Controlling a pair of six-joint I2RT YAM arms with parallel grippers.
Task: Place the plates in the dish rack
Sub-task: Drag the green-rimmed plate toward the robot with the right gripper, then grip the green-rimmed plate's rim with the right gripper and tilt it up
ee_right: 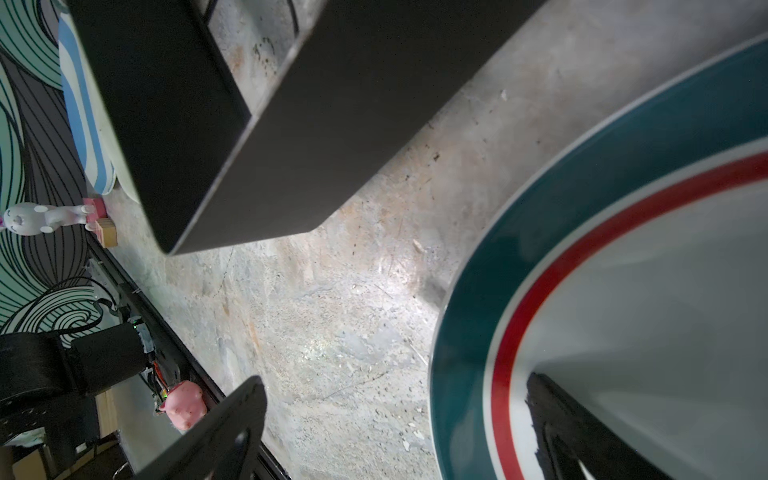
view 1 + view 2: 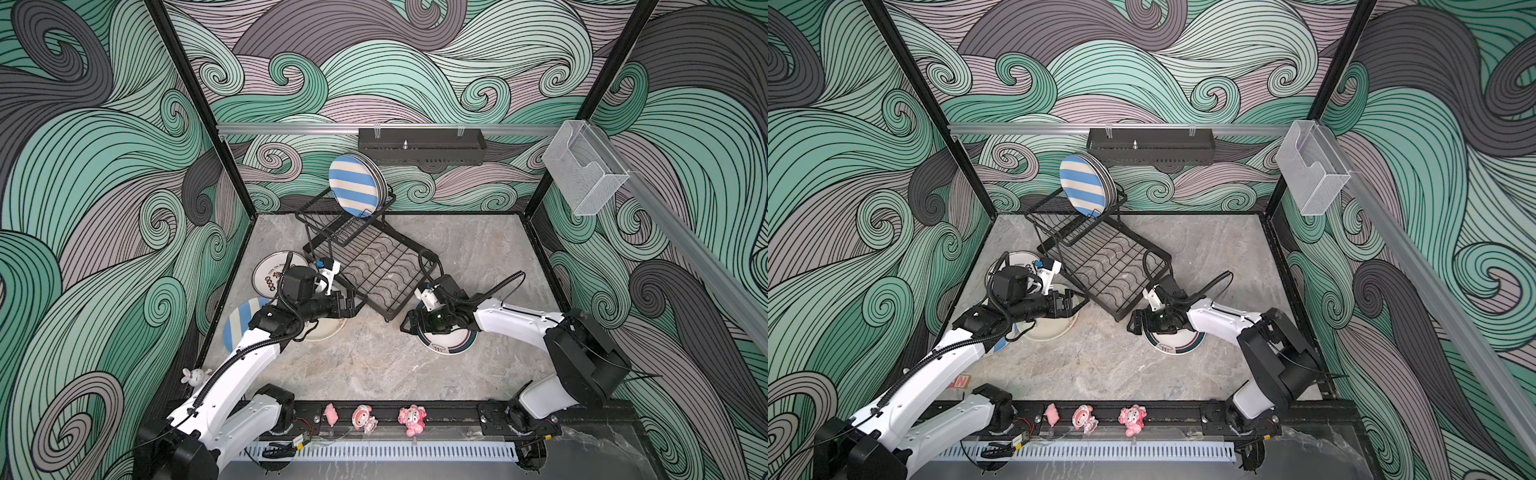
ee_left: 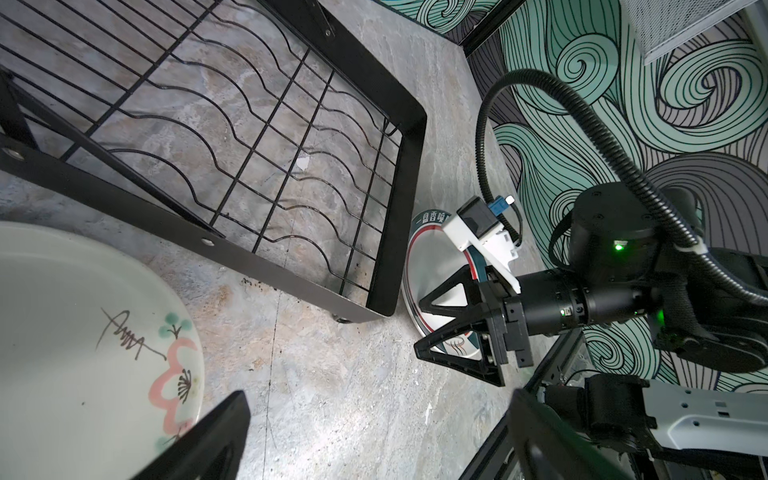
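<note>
- Teal-rimmed plate (image 2: pixel 446 345) lies flat on the surface (image 2: pixel 374 374), just beside the near corner of the dish rack (image 2: pixel 374 266). Not yet loaded.
- Right gripper (image 3: pixel 417 327) sits low at that plate's rim, jaws as wide as they go, holding nothing. In the right wrist view, one finger is over the plate's white well and the other is off the rim over bare surface.
- That straddle reads as set-up for a rim pinch. A plate lying flat gives you no other edge to grab.
- Left gripper (image 2: pixel 357 305) hangs over the cream plum-blossom plate (image 3: pixel 83 332), jaws also wide and empty. One finger is at its rim in the left wrist view; I cannot tell if it touches.
- Loaded so far: a blue-white striped plate (image 2: pixel 353 185) stands on edge in the rack's upper basket, with more plates packed behind it. Their count is unclear. The lower wavy-wire tray holds none.
- Also on the surface: a second striped plate (image 2: pixel 239 322) partly under the left arm, and a white plate with characters (image 2: pixel 266 274) near the rack's left side.
- Judgement: roughly midway through the task. Your next move is to close the right jaws on the teal rim, lift, and tip the plate upright into a slot.
- Watch for the plate skidding as you pinch. The rack corner is close, so clear it on the lift.
</note>
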